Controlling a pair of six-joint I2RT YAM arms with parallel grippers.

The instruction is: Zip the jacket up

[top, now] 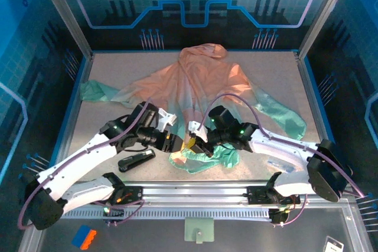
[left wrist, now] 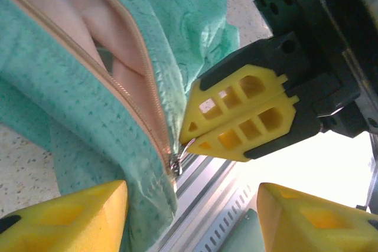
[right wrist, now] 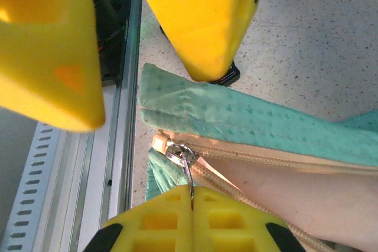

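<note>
The jacket (top: 204, 84) lies spread on the table, peach at the top and mint-green at the hem (top: 204, 159). At the bottom of its orange zipper (left wrist: 127, 95) sits the metal slider (right wrist: 179, 153). My right gripper (right wrist: 191, 190) is shut on the slider's thin pull tab (right wrist: 189, 172), at the near hem (top: 195, 143). My left gripper (left wrist: 190, 196) stands open right beside it (top: 178, 144), its fingers apart on either side of the hem corner and gripping nothing. From the left wrist, the right gripper's shut fingers (left wrist: 236, 116) pinch the tab (left wrist: 185, 149).
A small black tool (top: 137, 160) lies on the table left of the hem. The metal front rail (top: 195, 193) runs just below both grippers. The jacket's sleeves (top: 97, 91) (top: 283, 116) reach out to both sides.
</note>
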